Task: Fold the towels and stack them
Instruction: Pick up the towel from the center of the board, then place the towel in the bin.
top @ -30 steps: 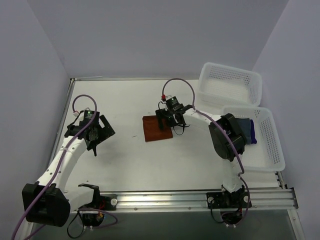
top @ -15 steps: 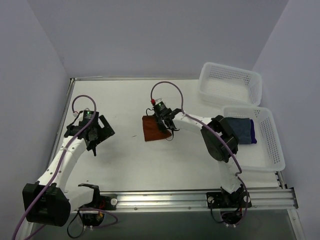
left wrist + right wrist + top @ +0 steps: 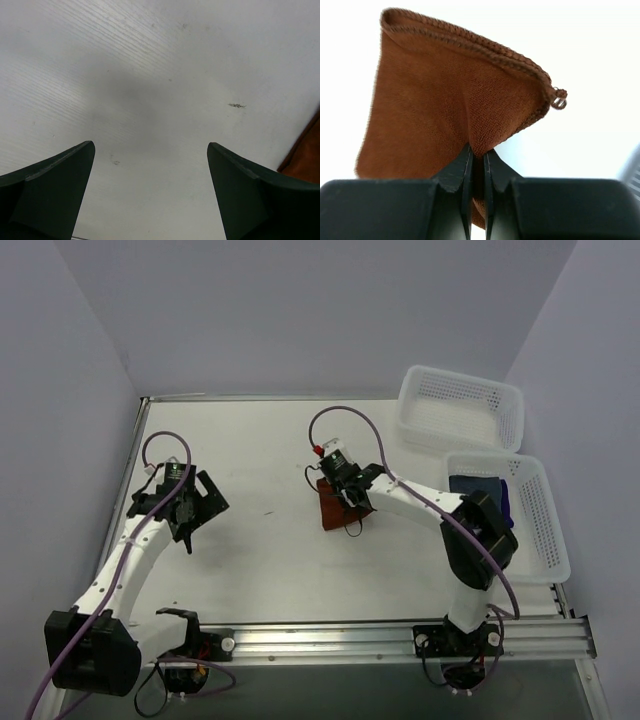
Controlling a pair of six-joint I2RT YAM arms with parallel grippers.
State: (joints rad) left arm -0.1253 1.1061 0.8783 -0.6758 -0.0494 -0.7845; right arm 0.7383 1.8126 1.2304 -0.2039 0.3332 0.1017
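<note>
the rust towel (image 3: pixel 435 110) hung pinched at a fold in the right gripper (image 3: pixel 476 152), jaws almost together on the cloth, the stitched hem fanning out beyond the fingers. from above it sat near the middle of the table (image 3: pixel 270 560), with bare white surface on every side; whether its lower edge touched the table could not be told. the slate blue-grey towel (image 3: pixel 475 483) lay in the near basket (image 3: pixel 545 540) at the table's right edge, the purple towel (image 3: pixel 507 498) just beside it. the far basket (image 3: pixel 460 405) stood close behind. the left gripper (image 3: pixel 150 146) hovered over the left of the table, jaws wide, holding nothing, well apart from the rust towel.
</note>
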